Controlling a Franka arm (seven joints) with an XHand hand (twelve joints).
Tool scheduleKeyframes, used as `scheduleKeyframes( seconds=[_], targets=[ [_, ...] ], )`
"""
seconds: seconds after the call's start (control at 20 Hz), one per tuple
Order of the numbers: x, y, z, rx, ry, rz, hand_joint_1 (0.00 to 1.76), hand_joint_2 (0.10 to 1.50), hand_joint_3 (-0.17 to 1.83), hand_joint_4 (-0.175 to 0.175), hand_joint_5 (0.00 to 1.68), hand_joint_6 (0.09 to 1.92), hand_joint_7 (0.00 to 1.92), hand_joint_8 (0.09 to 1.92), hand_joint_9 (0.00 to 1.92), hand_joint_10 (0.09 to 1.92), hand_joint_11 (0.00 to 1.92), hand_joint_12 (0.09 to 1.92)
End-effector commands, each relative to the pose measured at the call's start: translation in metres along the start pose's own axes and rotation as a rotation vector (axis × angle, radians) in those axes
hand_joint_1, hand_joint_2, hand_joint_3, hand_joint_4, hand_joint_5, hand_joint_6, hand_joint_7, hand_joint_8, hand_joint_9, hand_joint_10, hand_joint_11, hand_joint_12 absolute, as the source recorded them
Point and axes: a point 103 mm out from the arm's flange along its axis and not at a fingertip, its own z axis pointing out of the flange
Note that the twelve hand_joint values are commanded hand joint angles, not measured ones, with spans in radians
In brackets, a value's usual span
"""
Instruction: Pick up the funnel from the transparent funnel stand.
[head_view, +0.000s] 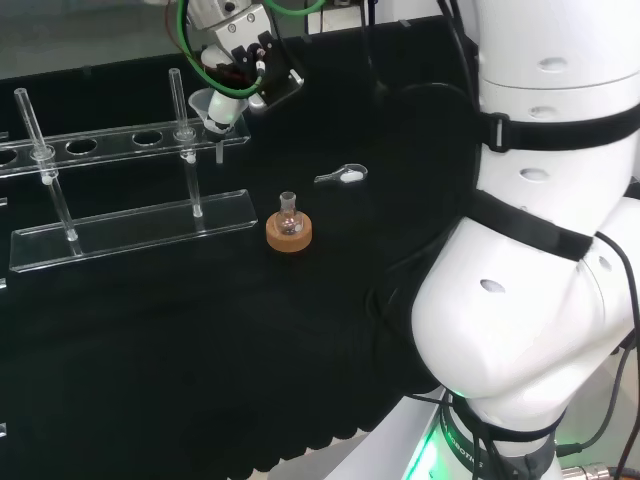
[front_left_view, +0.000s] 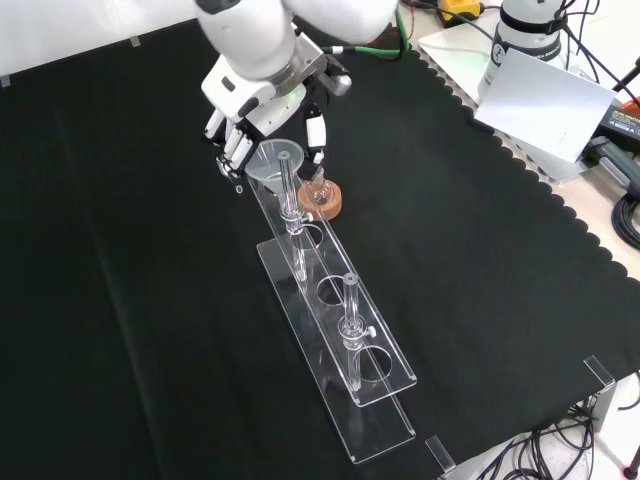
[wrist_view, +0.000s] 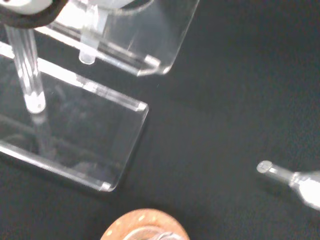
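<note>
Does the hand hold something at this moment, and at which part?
It cannot be told for sure. The hand is at the rim of the funnel, which sits in the end hole of the transparent stand, but no view shows fingers closed on it.

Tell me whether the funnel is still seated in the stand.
Still seated: the funnel sits in the end hole of the transparent stand, stem poking below the shelf, with the hand right beside it.

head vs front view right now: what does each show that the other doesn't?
Head view alone: the small white scoop lying on the cloth to the right of the stand, and the arm's big white links at the right.
Front view alone: the clutter and cables past the bench's edge at the right.
Both: the hand at the funnel on the end of the transparent funnel stand, and the small flask on its cork ring beside it.
</note>
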Motion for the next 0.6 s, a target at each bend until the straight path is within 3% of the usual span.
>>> scheduleKeyframes(
  seconds=[0.05, 0.3, 0.6],
  targets=[
    [-0.011, -0.019, -0.048, -0.084, -0.101, 0.034, 0.82, 0.7, 0.55, -0.03, 0.76, 0.82, 0.78, 0.91, 1.0, 0.63, 0.47, 1.33],
    [-0.028, -0.043, -0.076, -0.038, -0.137, 0.065, 0.81, 0.7, 0.56, -0.027, 0.73, 0.83, 0.75, 0.9, 1.0, 0.63, 0.47, 1.32],
    [-0.047, -0.079, -0.087, -0.058, -0.137, 0.133, 0.8, 0.7, 0.58, -0.026, 0.7, 0.85, 0.74, 0.89, 1.01, 0.63, 0.47, 1.31]
  ],
)
